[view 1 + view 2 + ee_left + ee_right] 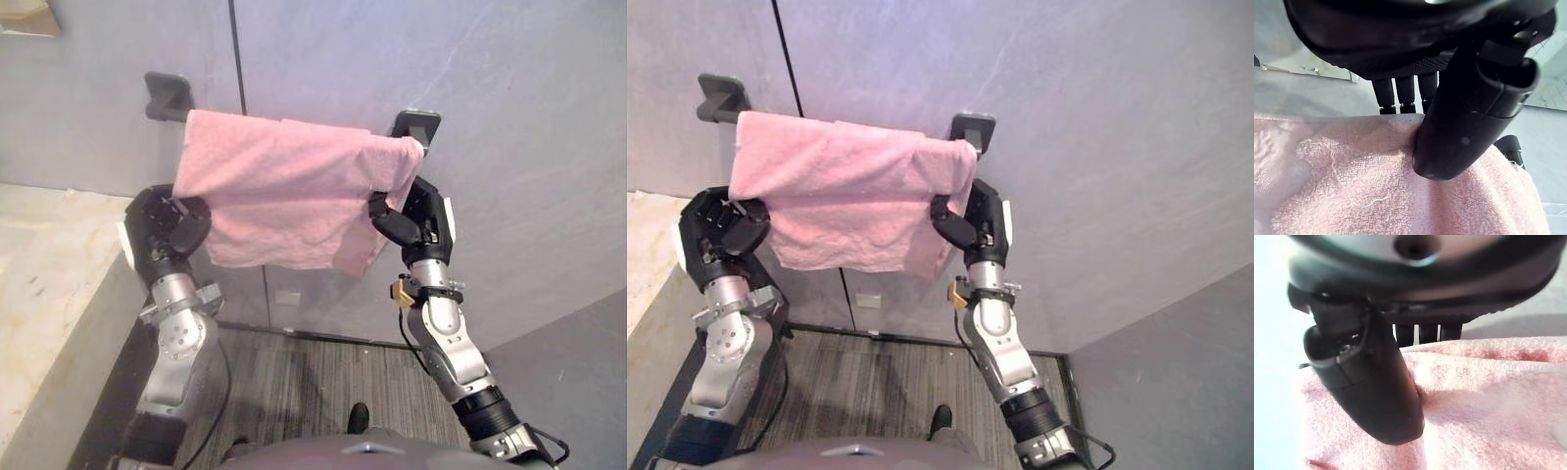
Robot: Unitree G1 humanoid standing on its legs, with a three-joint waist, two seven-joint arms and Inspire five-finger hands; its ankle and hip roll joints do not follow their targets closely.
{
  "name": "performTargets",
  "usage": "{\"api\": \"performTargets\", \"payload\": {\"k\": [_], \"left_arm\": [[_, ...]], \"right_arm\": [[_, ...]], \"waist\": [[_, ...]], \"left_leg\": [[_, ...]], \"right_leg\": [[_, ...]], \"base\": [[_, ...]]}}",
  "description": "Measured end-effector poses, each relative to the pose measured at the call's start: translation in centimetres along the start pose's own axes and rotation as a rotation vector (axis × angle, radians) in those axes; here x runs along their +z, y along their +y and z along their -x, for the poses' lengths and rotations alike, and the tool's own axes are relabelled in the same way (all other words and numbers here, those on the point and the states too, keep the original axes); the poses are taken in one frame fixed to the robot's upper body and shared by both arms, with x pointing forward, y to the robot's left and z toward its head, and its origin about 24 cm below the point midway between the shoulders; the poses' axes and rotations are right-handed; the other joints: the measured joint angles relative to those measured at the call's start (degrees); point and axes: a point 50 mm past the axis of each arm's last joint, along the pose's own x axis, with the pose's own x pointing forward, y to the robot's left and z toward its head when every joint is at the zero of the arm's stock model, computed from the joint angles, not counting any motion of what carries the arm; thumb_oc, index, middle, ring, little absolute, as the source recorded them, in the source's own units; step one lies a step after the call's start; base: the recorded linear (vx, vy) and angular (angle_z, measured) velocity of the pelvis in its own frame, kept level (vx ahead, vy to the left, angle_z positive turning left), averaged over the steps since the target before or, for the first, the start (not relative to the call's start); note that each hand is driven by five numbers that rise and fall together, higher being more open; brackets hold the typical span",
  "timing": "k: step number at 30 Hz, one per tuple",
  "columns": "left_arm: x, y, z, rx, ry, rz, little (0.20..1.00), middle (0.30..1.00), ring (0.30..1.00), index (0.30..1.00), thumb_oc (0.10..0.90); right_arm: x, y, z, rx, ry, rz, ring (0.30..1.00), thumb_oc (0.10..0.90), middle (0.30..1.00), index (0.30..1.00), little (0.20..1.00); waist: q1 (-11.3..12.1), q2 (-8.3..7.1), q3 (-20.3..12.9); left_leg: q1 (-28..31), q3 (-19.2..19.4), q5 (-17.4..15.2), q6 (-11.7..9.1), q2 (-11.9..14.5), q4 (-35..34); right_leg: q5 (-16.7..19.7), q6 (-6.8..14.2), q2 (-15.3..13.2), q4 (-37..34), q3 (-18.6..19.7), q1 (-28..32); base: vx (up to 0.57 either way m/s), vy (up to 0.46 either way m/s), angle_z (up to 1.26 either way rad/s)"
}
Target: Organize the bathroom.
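Both hands pinch the pink towel (284, 196) draped over the wall rail (167, 111): left hand (171, 227), right hand (407, 220). Pull evenly so its bunched right corner lies flat.

We hold both arms raised in front of us, forearms angled up and slightly inward. Our left hand (168, 223) sits at the left edge of the pink towel (284, 191), palm turned toward the cloth; in the left wrist view our thumb (1469, 117) presses on the front of the fabric while the fingers (1400, 93) go down behind its edge, pinching it. Our right hand (411, 217) is at the towel's right edge, wrist bent, its thumb (1371, 391) lying on the front and the fingers (1425, 332) tucked behind the fold, gripping it likewise.
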Motion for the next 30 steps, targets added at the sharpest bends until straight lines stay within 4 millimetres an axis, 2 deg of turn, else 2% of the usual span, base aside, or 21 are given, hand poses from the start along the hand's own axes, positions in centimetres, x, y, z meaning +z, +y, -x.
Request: {"api": "performTargets", "payload": {"k": [7,8,9,10,11,13,17,19,21,27,30], "left_arm": [[-0.2,0.4,0.4,0.007,-0.008,-0.040,0.300,0.300,0.300,0.300,0.400],[-0.2,0.4,0.4,0.000,-0.006,-0.038,0.448,0.448,0.448,0.448,0.499],[-0.2,0.4,0.4,-0.006,-0.004,-0.037,0.578,0.578,0.578,0.578,0.585],[-0.2,0.4,0.4,-0.011,-0.002,-0.037,0.681,0.681,0.681,0.681,0.654],[-0.5,0.4,0.4,-0.029,0.014,-0.043,0.900,0.900,0.900,0.900,0.800],[-0.9,0.6,0.4,-0.036,0.039,-0.049,0.900,0.900,0.900,0.900,0.800],[-2.9,2.3,0.2,0.010,0.169,-0.097,0.900,0.900,0.900,0.900,0.800],[-4.3,4.7,0.6,0.091,0.252,-0.149,0.900,0.900,0.900,0.900,0.800],[-5.2,5.7,1.1,0.122,0.312,-0.174,0.900,0.900,0.900,0.900,0.800],[-6.6,7.4,2.6,0.133,0.399,-0.232,0.900,0.900,0.900,0.900,0.800],[-7.9,8.6,3.6,0.150,0.483,-0.255,0.900,0.900,0.900,0.900,0.800]], "right_arm": [[0.0,0.0,0.1,0.001,0.000,-0.001,0.300,0.400,0.300,0.300,0.300],[0.0,0.0,0.1,0.000,0.000,-0.002,0.300,0.400,0.300,0.300,0.300],[0.0,0.0,0.1,-0.001,-0.001,-0.002,0.462,0.508,0.462,0.462,0.462],[0.0,-0.1,0.2,-0.002,-0.004,-0.003,0.568,0.579,0.568,0.568,0.568],[0.0,-0.2,0.2,-0.006,-0.005,-0.003,0.900,0.800,0.900,0.900,0.900],[-0.1,-0.3,0.2,-0.013,-0.002,0.000,0.900,0.800,0.900,0.900,0.900],[-1.2,-2.8,0.7,-0.133,0.048,0.035,0.900,0.800,0.900,0.900,0.900],[-2.4,-4.6,2.0,-0.215,0.108,0.069,0.900,0.800,0.900,0.900,0.900],[-3.1,-5.7,3.0,-0.270,0.150,0.091,0.900,0.800,0.900,0.900,0.900],[-5.4,-7.6,5.2,-0.341,0.274,0.147,0.900,0.800,0.900,0.900,0.900],[-7.5,-9.5,7.7,-0.407,0.412,0.197,0.900,0.800,0.900,0.900,0.900]], "waist": [[-0.1,0.00,0.0],[-0.1,0.00,0.0],[-0.1,0.01,0.0],[-0.1,0.01,0.0],[-0.2,0.02,0.0],[-0.2,0.03,0.0],[-0.2,0.10,0.0],[-0.9,0.16,0.1],[-0.9,0.19,0.1],[-1.4,0.22,0.1],[-2.2,0.45,0.3]], "left_leg": [[0.0,0.0,0.0,0.0,0.0,0.0],[0.0,0.0,0.0,0.0,0.0,0.0],[0.0,0.0,0.0,0.0,0.0,0.0],[0.0,0.0,0.0,0.0,0.0,0.0],[0.0,0.0,0.0,0.0,0.0,0.0],[0.0,0.0,0.0,0.0,0.0,0.0],[0.0,0.0,-0.1,0.1,-0.1,0.0],[0.1,0.3,-0.2,0.1,-0.1,0.0],[0.1,0.6,-0.3,0.1,-0.1,0.0],[0.1,1.3,-0.4,0.2,-0.3,0.0],[0.0,1.7,-0.5,0.3,-0.4,0.0]], "right_leg": [[0.0,0.0,0.0,0.0,-0.1,0.0],[0.0,0.0,0.0,0.0,-0.1,0.1],[0.0,0.0,0.0,0.0,-0.1,0.1],[0.0,0.0,0.0,0.0,-0.1,0.0],[0.0,0.0,0.0,0.0,-0.1,0.0],[0.0,0.0,-0.1,0.0,-0.1,0.0],[0.0,0.0,-0.1,0.0,0.0,0.0],[0.0,0.0,-0.1,0.0,0.2,-0.1],[0.0,0.1,-0.1,0.0,0.5,-0.3],[0.2,0.3,-0.1,0.0,1.2,-0.8],[0.2,0.4,-0.2,0.0,1.4,-1.1]], "base": [[0.00,0.000,0.00],[0.00,0.000,0.00],[0.00,0.000,0.00],[0.00,0.000,0.00],[0.00,0.000,0.00],[0.00,0.000,0.00],[-0.01,0.002,0.00],[-0.04,0.007,-0.06],[-0.03,0.005,-0.07],[-0.04,0.007,-0.06],[-0.02,0.000,-0.05]]}}
